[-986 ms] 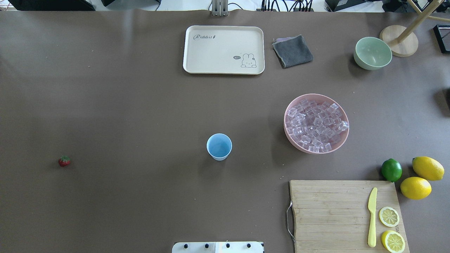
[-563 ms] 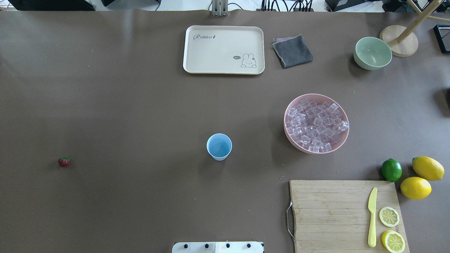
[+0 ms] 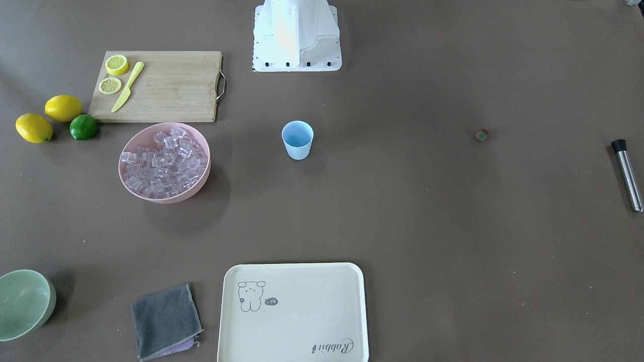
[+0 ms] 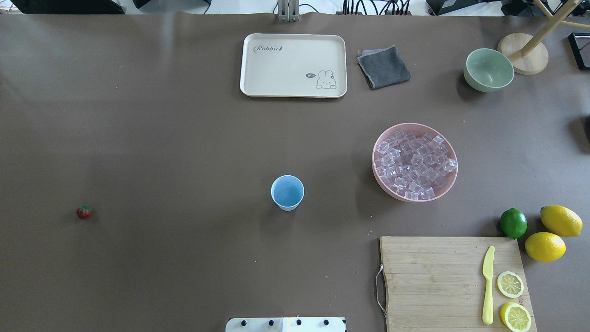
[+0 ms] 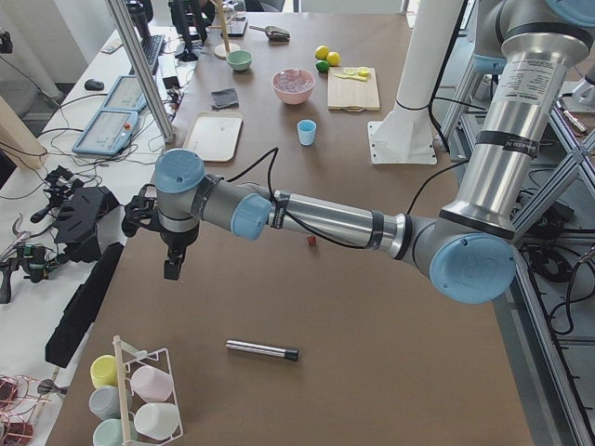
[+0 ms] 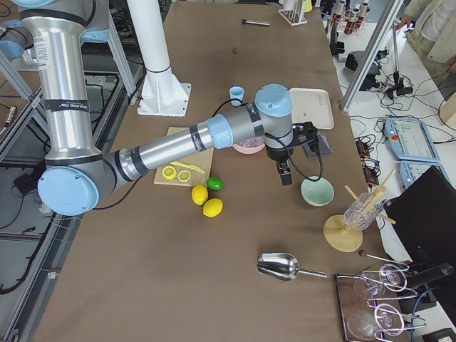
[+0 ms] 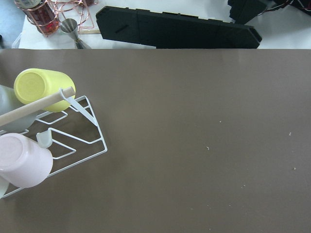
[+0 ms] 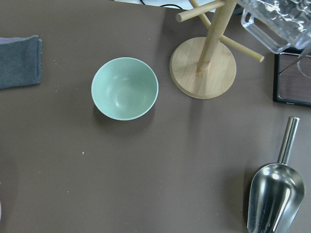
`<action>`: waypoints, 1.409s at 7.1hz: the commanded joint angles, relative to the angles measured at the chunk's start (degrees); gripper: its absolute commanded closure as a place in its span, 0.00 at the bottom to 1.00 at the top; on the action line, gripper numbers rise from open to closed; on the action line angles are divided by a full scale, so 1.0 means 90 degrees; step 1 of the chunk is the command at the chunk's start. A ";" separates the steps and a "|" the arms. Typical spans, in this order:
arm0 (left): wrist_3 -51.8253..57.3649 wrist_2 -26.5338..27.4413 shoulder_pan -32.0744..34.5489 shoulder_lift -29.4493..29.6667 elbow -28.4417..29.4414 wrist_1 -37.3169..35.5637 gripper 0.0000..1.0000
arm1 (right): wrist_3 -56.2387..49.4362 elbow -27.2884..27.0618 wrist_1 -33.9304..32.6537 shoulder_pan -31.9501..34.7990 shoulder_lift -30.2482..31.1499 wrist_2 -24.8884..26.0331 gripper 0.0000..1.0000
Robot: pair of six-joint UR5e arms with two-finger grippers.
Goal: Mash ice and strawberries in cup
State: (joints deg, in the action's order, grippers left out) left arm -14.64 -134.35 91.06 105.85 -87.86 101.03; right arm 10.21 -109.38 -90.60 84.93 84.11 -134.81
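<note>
One cup stands upright and empty at mid-table in the front view. The ice is heaped in the pink bowl nearby, and the strawberry lies well apart on the other side, with a metal rod beyond it.

Overhead, no arm is over these things.

From the left end, the left gripper hangs over bare table, and I cannot tell whether its jaws are parted.

From the right end, the right gripper hangs near the green bowl, equally unreadable.

The left wrist view shows a racked yellow tumbler, the right a scoop.

Filling seems unstarted. Next, an arm should fetch berry or ice.
</note>
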 commanded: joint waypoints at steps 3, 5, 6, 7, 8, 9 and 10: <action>0.0006 -0.0042 -0.0088 -0.0013 -0.0101 0.0005 0.02 | 0.1810 -0.0716 0.0028 -0.1172 -0.0215 0.0222 0.01; 0.0006 -0.0043 -0.0098 0.0026 -0.0102 0.0005 0.02 | 0.2845 -0.0883 0.0028 -0.1738 -0.0254 0.0427 0.01; 0.0006 -0.0043 -0.0127 0.0055 -0.0111 0.0014 0.02 | 0.3401 -0.0922 0.0028 -0.2224 -0.0361 0.0805 0.01; 0.0006 -0.0023 -0.0224 0.0123 -0.0092 0.0014 0.02 | 0.4054 -0.0932 0.0028 -0.2906 -0.0545 0.1389 0.01; 0.0006 -0.0013 -0.0322 0.0211 -0.0053 0.0005 0.02 | 0.4496 -0.1029 0.0028 -0.3387 -0.0576 0.1695 0.01; 0.0006 -0.0004 -0.0371 0.0260 -0.0043 0.0005 0.02 | 0.4858 -0.1098 0.0028 -0.3759 -0.0576 0.2017 0.01; 0.0015 -0.0004 -0.0381 0.0270 -0.0033 0.0005 0.02 | 0.4987 -0.1070 0.0028 -0.4188 -0.0576 0.2494 0.01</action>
State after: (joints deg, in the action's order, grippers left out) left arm -14.57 -134.43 87.98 107.95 -88.30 101.08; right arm 52.38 -118.90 -90.35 52.11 79.03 -117.20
